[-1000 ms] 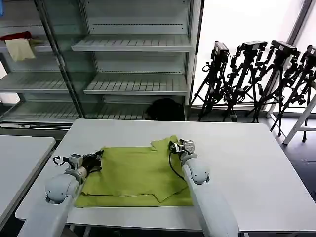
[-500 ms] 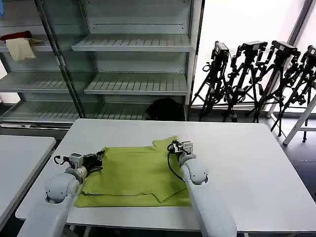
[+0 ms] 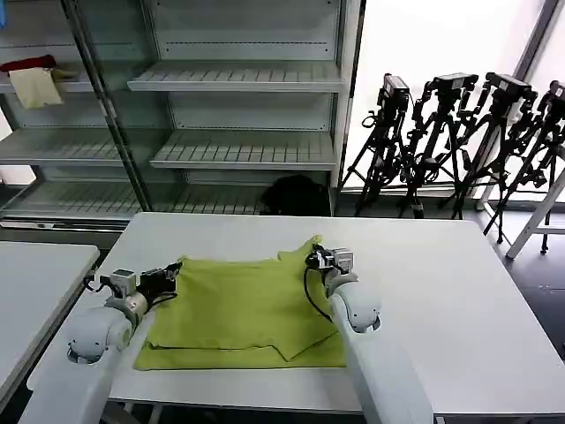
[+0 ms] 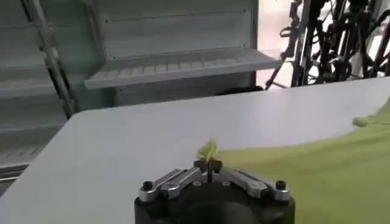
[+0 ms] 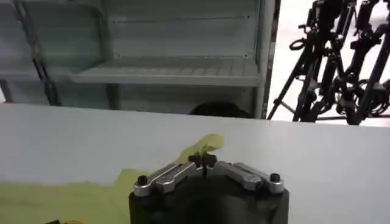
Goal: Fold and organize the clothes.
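Note:
The lime-green T-shirt lies partly folded on the white table, its upper layer stretched between both arms. My left gripper is shut on the shirt's left edge; the left wrist view shows green fabric pinched at my left gripper. My right gripper is shut on the shirt's far right corner, which sticks up; the right wrist view shows that corner above my right gripper. No white graphic shows.
An empty metal shelf unit stands behind the table. A beige cloth and a dark red cloth lie on a shelf at far left. Black tripods stand at back right. A second table is at left.
Both grippers have risen slightly, lifting the shirt's upper layer.

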Controlling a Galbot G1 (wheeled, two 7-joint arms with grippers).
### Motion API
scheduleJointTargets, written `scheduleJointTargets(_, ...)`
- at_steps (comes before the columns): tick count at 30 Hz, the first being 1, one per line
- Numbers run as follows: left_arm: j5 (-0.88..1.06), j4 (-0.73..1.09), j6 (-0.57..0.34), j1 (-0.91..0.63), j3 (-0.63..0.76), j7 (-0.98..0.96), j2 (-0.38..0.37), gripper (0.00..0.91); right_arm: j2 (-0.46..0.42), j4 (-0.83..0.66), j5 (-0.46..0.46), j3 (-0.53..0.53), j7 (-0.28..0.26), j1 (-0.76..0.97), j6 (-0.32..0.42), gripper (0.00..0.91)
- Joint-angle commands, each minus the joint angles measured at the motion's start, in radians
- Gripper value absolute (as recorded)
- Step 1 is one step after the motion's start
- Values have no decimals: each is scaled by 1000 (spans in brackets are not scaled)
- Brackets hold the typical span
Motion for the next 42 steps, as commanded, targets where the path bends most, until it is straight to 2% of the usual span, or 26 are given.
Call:
scheduleJointTargets(1,-41,-95,-2,71,-32,9,14,0,-39,152,26,-3,18,-80,0,0)
scheduleJointTargets(14,-59,-262,-21,320,-172,89,-19,10,-141,432,24,1,22,-382,2,0)
scheduleJointTargets(23,8,-278,-53,424,-235,123,-13,10,-134,528,-4,9,13,-513,4,0)
scheduleJointTargets(42,91,-316,-75,482,-237,146,-18,10,-113,545,-123,5,-4,-602,7,0)
